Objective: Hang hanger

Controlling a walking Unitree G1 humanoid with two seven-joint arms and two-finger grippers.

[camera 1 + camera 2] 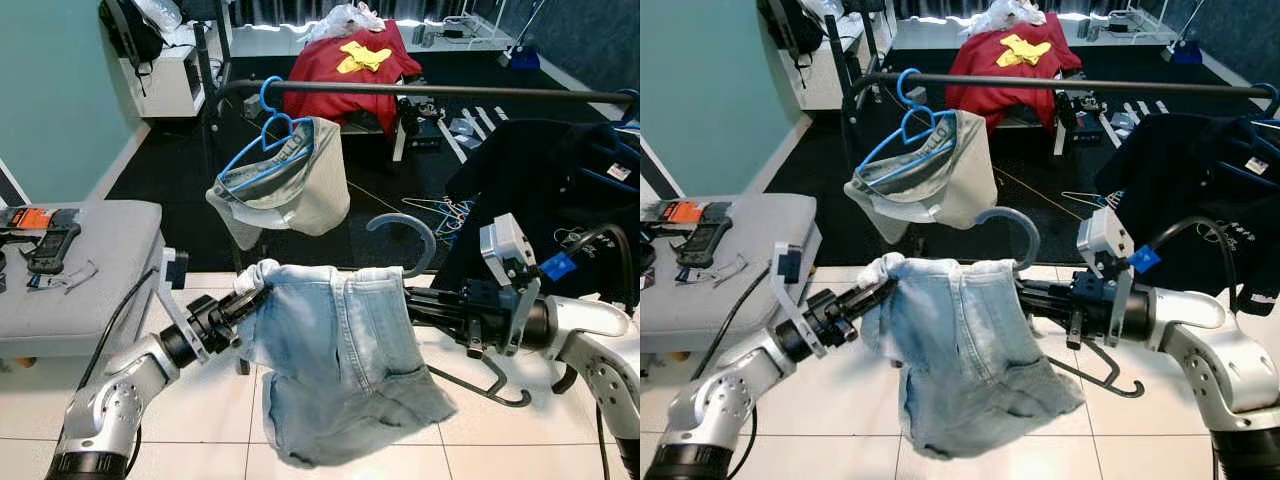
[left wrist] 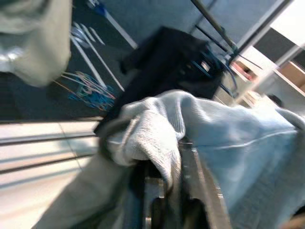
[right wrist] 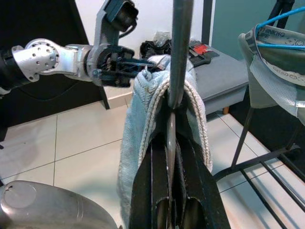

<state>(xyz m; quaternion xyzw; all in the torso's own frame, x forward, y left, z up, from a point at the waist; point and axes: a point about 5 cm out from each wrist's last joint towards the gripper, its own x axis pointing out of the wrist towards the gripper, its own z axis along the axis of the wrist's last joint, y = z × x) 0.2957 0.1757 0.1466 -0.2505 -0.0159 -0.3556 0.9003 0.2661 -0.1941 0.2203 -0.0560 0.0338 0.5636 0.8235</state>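
A grey hanger, its hook [image 1: 405, 235] pointing up, carries pale blue denim shorts [image 1: 340, 350] draped over it, held level in front of me above the tiled floor. My left gripper [image 1: 245, 305] is shut on the waistband of the shorts [image 2: 228, 129]. My right gripper [image 1: 420, 305] is shut on the hanger's neck; in the right wrist view the hanger's shaft [image 3: 181, 47] rises from between the jaws. The black clothes rail [image 1: 450, 92] runs across higher up and farther away. The hook sits below it, apart from it.
A blue hanger with grey shorts [image 1: 285, 175] hangs on the rail's left part and a black garment [image 1: 540, 190] on its right. A grey bench [image 1: 100, 260] with small items stands at the left. Loose hangers [image 1: 440, 212] lie on the dark floor beyond.
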